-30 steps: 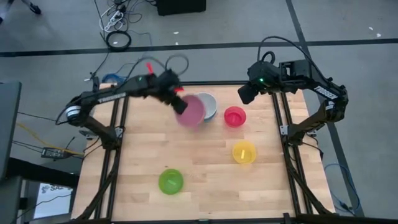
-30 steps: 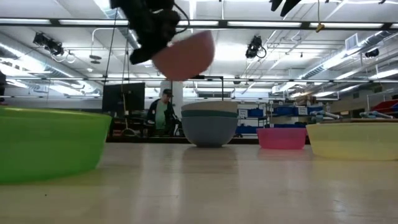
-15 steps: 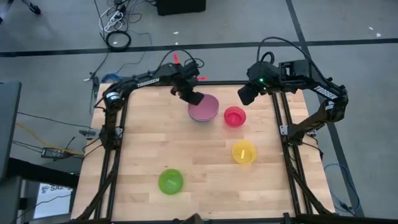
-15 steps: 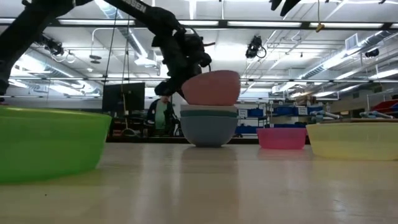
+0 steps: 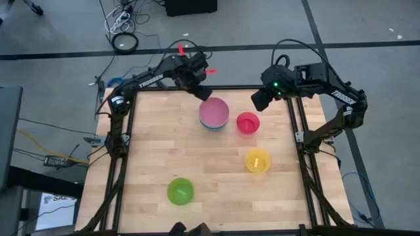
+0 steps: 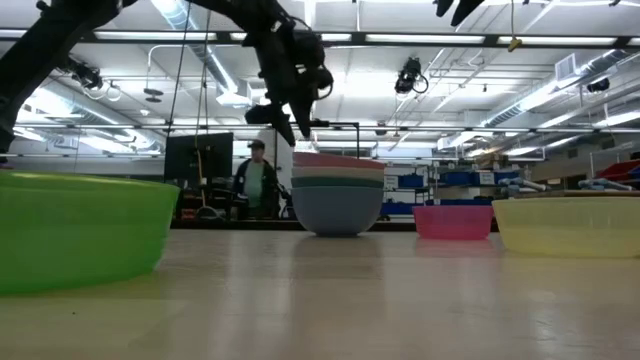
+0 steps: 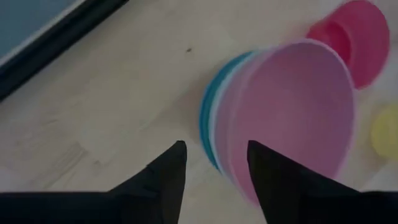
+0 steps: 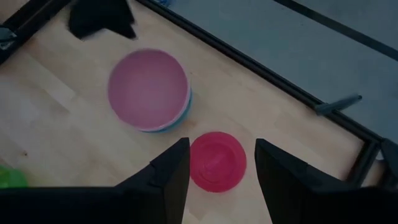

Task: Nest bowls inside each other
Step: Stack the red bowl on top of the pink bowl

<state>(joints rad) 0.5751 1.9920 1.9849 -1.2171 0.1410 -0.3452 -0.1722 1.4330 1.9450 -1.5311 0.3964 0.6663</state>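
Near the table's far edge stands a stack of nested bowls (image 5: 214, 113), the pink bowl (image 7: 292, 112) on top and white, teal and blue rims (image 6: 338, 178) below it. A red bowl (image 5: 247, 122) rests on the table to its right. A yellow bowl (image 5: 257, 160) and a lime green bowl (image 5: 180, 191) sit nearer the front. My left gripper (image 5: 201, 92) hangs open just above and beyond the stack's far left rim, apart from it (image 6: 296, 128). At the far right my right gripper (image 5: 259, 98) waits open, high above the table.
The table's dark frame rail (image 7: 56, 50) runs close behind the stack. Bare wood lies in the middle and at the left of the table (image 5: 157, 144). A person (image 6: 252, 180) stands in the room far behind the table.
My left gripper has carried the tilted pink bowl toward the table's right and far edge, over the stack, then opened and let go. The pink bowl now sits level, nested on top of the stack. The gripper has drawn off toward the far edge.
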